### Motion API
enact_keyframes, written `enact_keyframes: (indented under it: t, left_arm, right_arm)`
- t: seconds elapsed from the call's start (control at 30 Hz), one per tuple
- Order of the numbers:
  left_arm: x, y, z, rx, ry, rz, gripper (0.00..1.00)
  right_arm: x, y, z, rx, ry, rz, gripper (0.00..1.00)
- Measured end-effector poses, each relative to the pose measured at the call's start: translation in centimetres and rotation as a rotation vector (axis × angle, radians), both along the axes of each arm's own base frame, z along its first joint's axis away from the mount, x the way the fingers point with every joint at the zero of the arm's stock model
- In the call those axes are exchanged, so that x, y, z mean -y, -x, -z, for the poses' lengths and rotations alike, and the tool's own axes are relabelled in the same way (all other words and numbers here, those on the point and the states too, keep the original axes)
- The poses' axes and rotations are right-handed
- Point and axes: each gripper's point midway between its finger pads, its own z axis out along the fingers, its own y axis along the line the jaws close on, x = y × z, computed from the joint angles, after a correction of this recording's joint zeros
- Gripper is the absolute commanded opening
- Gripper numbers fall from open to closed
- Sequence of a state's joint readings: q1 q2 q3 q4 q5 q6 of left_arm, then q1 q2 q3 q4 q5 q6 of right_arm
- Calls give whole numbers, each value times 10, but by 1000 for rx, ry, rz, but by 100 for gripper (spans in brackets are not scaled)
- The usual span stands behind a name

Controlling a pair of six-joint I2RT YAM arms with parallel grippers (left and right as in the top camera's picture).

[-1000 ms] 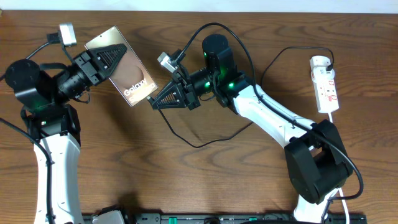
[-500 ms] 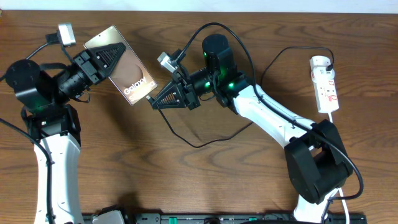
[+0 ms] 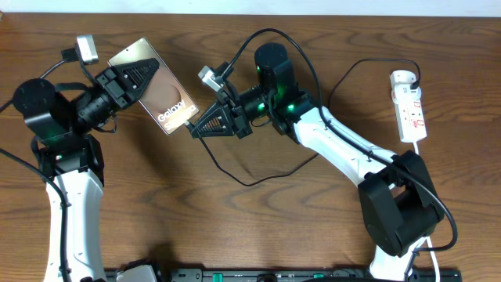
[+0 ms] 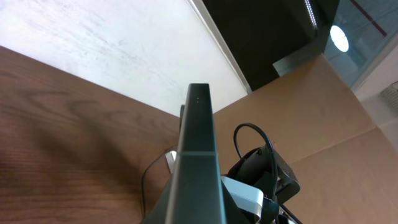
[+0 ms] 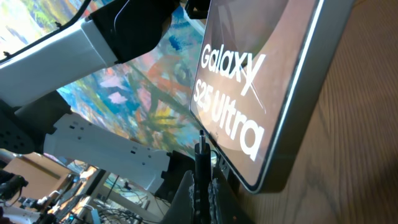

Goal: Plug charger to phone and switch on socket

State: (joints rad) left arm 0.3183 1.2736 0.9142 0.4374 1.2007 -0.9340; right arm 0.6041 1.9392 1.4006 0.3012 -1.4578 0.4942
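My left gripper (image 3: 133,78) is shut on the phone (image 3: 158,90), gold-bronze with white "Galaxy" lettering, and holds it tilted above the table's back left. The phone's dark edge fills the middle of the left wrist view (image 4: 198,155). My right gripper (image 3: 197,127) is shut on the charger's small black plug (image 5: 201,152), whose tip sits right at the phone's lower edge (image 5: 249,112). The thin black cable (image 3: 250,178) loops across the table. The white socket (image 3: 409,106) with red marks lies at the far right, away from both grippers.
The socket's white cord (image 3: 427,157) runs down the right side. The black cable's far end (image 3: 368,63) arcs toward the socket's top. The right arm's base (image 3: 395,219) stands at the front right, the left arm's base (image 3: 70,211) at the front left.
The left gripper and phone have shifted slightly right, toward the plug. The right arm has not visibly moved.
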Motion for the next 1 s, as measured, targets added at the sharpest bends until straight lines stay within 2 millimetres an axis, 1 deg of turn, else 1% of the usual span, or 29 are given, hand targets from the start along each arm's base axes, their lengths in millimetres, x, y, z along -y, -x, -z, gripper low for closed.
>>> enact_keyframes:
  t: [1.0]
  left_arm:
    - [-4, -4, -1, -49, 49, -34, 7]
  right_arm:
    - [0, 0, 0, 0, 0, 0, 1]
